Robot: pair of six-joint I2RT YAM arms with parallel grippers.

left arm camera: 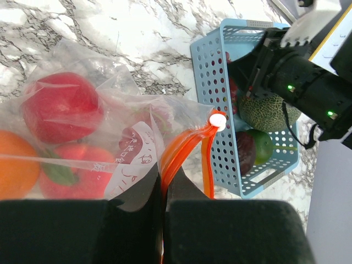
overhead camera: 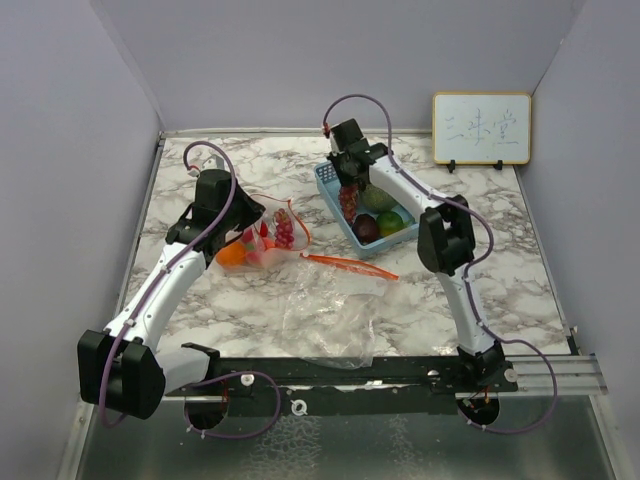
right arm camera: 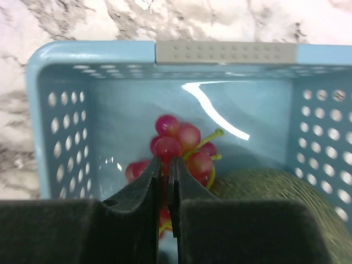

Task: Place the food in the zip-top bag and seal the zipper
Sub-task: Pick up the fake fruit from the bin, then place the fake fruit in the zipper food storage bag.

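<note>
A clear zip-top bag [overhead camera: 318, 308] lies mid-table. Its orange zipper strip [left arm camera: 181, 147] is pinched in my shut left gripper [left arm camera: 163, 181]. Inside the bag sit a red apple [left arm camera: 60, 107], an orange [left arm camera: 14, 162] and another red fruit [left arm camera: 71, 171]. My right gripper [right arm camera: 165, 162] reaches down into the blue basket [right arm camera: 88, 52] and is shut on a bunch of red grapes [right arm camera: 187, 140]. Beside the grapes lies the grey-green melon [right arm camera: 275, 192]. A dark purple fruit [left arm camera: 245, 151] and a green fruit [left arm camera: 265, 146] share the basket.
A small whiteboard [overhead camera: 481, 128] stands at the back right against the wall. Grey walls close in the table on three sides. The black mounting rail [overhead camera: 400, 370] runs along the near edge. The bag's loose orange zipper end [overhead camera: 355, 265] trails toward the basket.
</note>
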